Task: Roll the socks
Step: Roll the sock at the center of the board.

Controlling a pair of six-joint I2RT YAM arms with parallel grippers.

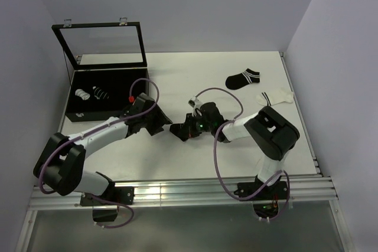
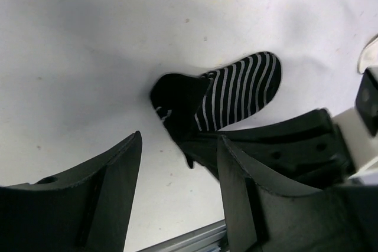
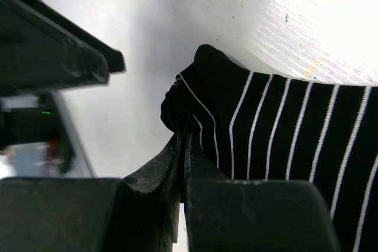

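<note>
the striped black sock [image 2: 239, 90] lies at the centre of the left wrist view. its long axis runs from a bunched, folded-over end at mid-frame up to the toe at the upper right. the right gripper [image 3: 184, 149] has its fingers pressed together, pinching the sock's edge just beside that bunched end. the left gripper [image 2: 179, 141] is spread and holds nothing; the bunched end sits just past its fingertips, toward the top of that frame, in line with the gap.

in the top view both grippers meet at the centre of the table [image 1: 177, 75], with the sock between them. the left is the free one, so i judge it better placed to take the fold. two rolled socks [image 1: 91, 94] lie in the open case [image 1: 106, 110] at the upper left. a flat black sock [image 1: 243, 78] and a white sock [image 1: 275, 97] wait at the upper right.
</note>
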